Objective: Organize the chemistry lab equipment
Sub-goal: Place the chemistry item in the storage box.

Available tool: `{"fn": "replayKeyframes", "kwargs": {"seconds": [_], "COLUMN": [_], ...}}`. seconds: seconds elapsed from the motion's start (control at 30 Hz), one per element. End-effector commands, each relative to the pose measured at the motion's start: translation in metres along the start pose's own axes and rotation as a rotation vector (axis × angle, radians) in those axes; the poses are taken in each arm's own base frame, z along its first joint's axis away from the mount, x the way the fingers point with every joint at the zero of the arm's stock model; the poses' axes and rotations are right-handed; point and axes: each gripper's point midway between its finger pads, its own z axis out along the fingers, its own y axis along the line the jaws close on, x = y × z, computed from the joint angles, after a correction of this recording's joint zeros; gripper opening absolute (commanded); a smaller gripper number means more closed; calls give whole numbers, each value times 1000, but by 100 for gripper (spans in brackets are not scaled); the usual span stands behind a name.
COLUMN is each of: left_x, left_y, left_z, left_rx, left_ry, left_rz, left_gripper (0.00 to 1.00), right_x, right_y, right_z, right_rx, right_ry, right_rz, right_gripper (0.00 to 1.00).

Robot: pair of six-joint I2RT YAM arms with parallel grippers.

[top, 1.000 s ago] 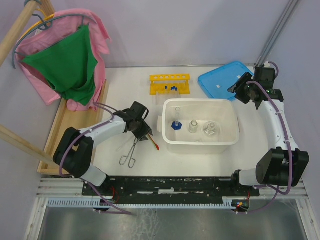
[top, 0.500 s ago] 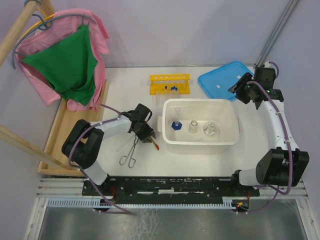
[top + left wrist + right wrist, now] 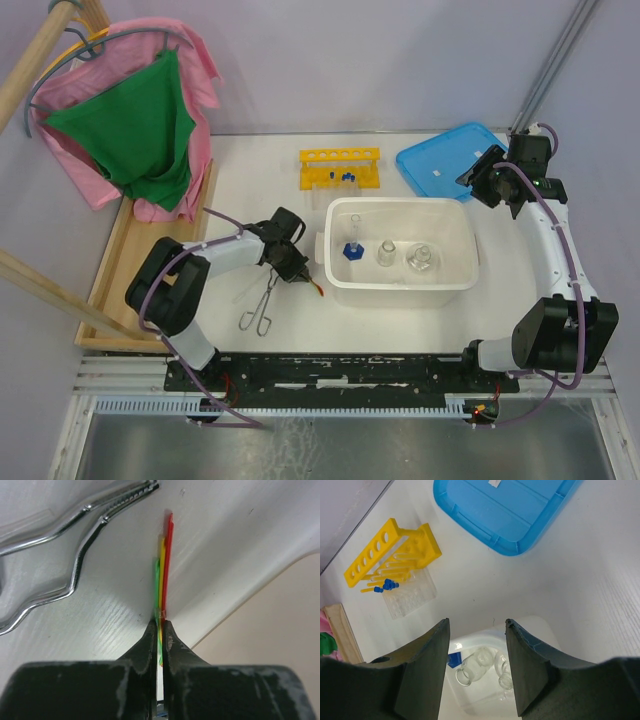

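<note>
Between the pinching left jaws lies the thin red rod; right jaws stand spread.

The tabletop is lit brightly and evenly from above, and only short, soft shadows are cast beside the white tub. In the left wrist view, hard glints are thrown off the metal tongs. The thin red rod is shown vividly, but the left gripper at the lens is dark and blurred. The right gripper is likewise softened.
</note>
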Motion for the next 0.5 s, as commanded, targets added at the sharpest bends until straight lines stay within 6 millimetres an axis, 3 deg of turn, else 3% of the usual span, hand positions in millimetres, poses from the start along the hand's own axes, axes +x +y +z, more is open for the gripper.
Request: {"fn": "replayKeyframes", "kwargs": {"seconds": [0.0, 0.2, 0.47], "left_x": [-23, -53, -100], "left_y": [-5, -30, -84], "left_z": [-27, -92, -207], "left_rx": [-25, 45, 110], "left_ry": [-132, -317, -607], "left_rz": [65, 178, 503], "left_gripper": [3, 3, 3], "right_x": [-9, -9, -11], "right_y": [5, 7, 10], "right_z": [-6, -3, 0], "right_rx": [-13, -20, -24], "right_ry": [-37, -32, -27], "right_rz": [-21, -21, -23], "right_gripper": [57, 57, 57]}}
